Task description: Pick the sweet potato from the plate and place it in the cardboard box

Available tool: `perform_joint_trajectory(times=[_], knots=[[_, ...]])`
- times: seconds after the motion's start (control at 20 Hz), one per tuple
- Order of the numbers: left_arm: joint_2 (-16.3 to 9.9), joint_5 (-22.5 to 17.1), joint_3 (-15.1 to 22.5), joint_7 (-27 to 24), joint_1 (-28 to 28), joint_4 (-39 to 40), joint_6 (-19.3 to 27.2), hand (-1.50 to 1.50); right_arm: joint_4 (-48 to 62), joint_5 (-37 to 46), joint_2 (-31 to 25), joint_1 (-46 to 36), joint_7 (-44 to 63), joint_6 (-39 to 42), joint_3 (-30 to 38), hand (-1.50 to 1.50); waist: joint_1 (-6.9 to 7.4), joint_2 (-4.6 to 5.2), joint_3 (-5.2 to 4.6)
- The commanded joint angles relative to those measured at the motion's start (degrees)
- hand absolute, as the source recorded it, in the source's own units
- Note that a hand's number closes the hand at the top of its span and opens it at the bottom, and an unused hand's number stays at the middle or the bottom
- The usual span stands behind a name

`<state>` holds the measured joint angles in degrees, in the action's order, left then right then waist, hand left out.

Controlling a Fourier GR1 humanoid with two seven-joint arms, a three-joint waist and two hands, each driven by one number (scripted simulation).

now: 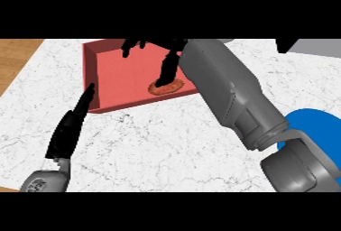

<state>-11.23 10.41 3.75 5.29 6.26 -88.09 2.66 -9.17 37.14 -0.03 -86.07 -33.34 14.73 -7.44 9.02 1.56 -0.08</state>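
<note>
While the sweet potato (166,87) lies near the box's (113,76) edge, the right robot hand (156,45) hovers spread.

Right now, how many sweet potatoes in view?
1. The sweet potato lies in the red box, at its near right side, under the right hand. The right forearm could hide others.

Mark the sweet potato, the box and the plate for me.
sweet potato (166,87): head view, its orange top.
box (120,74): head view, bare red floor.
plate (316,122): head view, visible blue surface.
</note>
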Motion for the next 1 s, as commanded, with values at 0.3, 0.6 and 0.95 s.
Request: perform_joint_trajectory(times=[0.3, 0.6, 0.95], knots=[[0.8, 0.3, 0.2, 1.9, 0.8, 1.2, 0.1, 0.0, 0.1, -17.8, 0.0, 1.1, 3.6, -1.1, 11.6, -1.5, 0.1, 0.19, -0.03], [-0.3, -0.6, -1.1, 2.3, 1.3, 0.2, -0.7, 0.0, 2.4, -26.4, 0.0, -3.8, 9.2, -0.2, 20.3, -1.5, -0.91, 0.54, -0.02], [0.7, 0.9, -0.9, 0.3, 1.0, 1.5, 1.3, 0.0, 2.9, -27.5, -8.3, -2.3, 10.0, -1.5, 22.9, -1.5, -1.97, 1.89, -0.03]])
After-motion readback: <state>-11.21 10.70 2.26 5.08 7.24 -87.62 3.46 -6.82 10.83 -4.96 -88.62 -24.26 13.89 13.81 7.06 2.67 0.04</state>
